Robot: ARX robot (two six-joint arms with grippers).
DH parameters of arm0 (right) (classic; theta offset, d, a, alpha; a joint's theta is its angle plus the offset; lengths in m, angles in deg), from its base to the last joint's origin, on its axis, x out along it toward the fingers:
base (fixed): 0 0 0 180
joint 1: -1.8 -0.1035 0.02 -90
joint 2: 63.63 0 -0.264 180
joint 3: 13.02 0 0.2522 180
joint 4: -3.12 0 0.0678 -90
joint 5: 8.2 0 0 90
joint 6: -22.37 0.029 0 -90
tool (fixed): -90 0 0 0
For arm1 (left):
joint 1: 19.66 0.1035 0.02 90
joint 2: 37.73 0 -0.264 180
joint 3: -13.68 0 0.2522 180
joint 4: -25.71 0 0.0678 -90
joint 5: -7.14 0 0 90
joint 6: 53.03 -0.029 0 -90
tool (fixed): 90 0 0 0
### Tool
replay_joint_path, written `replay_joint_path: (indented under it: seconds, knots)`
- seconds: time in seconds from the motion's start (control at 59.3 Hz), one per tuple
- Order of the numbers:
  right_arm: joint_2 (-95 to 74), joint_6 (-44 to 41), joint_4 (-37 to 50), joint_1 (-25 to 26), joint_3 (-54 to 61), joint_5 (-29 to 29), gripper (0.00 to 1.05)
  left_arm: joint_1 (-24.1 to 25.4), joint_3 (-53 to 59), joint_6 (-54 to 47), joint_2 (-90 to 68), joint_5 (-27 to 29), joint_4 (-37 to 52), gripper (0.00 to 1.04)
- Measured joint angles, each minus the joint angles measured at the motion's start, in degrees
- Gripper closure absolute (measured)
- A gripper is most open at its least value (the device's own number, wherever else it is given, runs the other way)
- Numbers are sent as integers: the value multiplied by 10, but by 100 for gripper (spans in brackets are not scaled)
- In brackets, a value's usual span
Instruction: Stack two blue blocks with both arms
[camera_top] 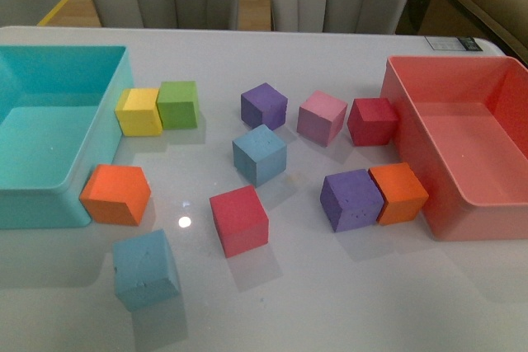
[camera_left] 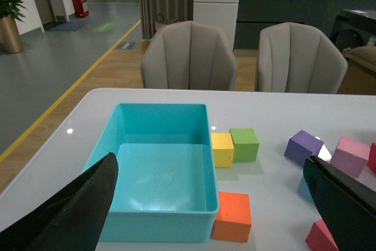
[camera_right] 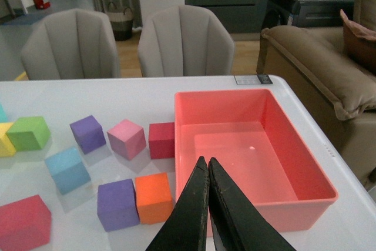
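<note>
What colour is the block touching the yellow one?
It's a green block; front view shows it best.

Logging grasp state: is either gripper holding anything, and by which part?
Nothing is held. The left gripper is open and empty; the right gripper is shut on nothing. Both blue blocks lie free on the table.

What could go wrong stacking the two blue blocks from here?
1. The centre blue block has a purple cube close behind it; a grasp may knock that one.
2. The near blue block sits askew on the table; a misaligned grasp could twist it and leave the stack crooked.
3. The right gripper is shut; it likely needs opening before any approach.
</note>
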Motion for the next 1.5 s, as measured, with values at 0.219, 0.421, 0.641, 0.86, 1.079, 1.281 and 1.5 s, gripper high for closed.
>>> replay_joint_path:
  seconds: [0.219,0.421,0.641,0.86,1.079,1.281,1.5]
  knots:
    - [0,0,0,0,0,0,50,-9,-10,-21,-18,34,-31,9]
    - [1,0,0,0,0,-1,12,-225,-175,-112,-321,242,-167,9]
    - [1,0,0,0,0,-1,9,-334,-295,-22,-595,205,-37,9]
    - [1,0,0,0,0,-1,9,-382,-368,92,-838,197,9,9]
    - [1,0,0,0,0,-1,9,-408,-420,176,-978,194,5,9]
    - [1,0,0,0,0,-1,9,-387,-466,210,-1047,181,-6,9]
    - [1,0,0,0,0,-1,9,-330,-509,244,-1068,197,-35,9]
